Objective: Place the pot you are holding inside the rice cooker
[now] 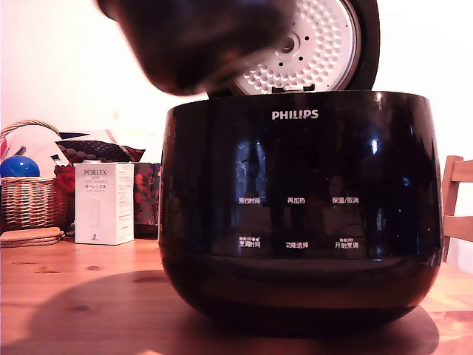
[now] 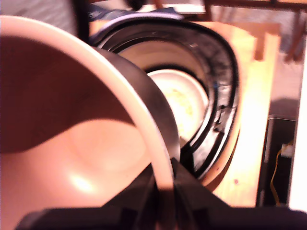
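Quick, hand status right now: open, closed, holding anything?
Hand: closed on the flared rim of the dark round metal inner pot, held above the open glossy black Philips rice cooker.

Pot (image 1: 196, 44) blurred in exterior view, cut off by top edge at 11 o'clock; hides part of rice cooker (image 1: 295, 214) lid. Fingers (image 2: 144, 201) dark, out of focus in wrist view, cut by bottom edge at 6 o'clock. Small print on white box (image 1: 103, 203) illegible. Basket (image 1: 26, 200) cut off at 9 o'clock.
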You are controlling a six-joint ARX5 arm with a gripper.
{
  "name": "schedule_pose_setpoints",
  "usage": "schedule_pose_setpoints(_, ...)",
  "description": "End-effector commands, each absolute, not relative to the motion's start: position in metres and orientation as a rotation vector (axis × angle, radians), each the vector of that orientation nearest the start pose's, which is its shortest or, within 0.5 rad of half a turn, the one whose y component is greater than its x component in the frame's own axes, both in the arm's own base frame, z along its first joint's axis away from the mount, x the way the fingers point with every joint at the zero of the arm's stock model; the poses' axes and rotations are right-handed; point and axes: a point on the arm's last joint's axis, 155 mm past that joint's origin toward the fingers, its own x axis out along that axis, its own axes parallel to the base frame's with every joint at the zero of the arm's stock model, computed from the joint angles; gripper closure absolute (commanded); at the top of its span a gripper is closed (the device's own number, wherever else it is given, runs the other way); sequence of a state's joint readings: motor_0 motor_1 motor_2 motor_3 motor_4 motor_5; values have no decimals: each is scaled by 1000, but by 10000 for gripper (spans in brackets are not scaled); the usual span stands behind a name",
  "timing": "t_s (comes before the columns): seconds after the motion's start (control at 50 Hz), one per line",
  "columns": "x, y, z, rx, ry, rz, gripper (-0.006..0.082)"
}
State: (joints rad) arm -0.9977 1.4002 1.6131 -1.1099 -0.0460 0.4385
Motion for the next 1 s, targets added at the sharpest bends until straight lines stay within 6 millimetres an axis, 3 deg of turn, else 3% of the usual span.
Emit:
schedule_pose_setpoints(0.0,206,-313,292,855,535,-1090,791)
schedule_pose_setpoints(0.4,201,-353,260,1072,474,-1228,791)
schedule_pose_setpoints(0.58,200,-352,241,1163,496,-1266,791)
schedule_pose_setpoints(0.98,208,-352,233,1307,430,-1305,791)
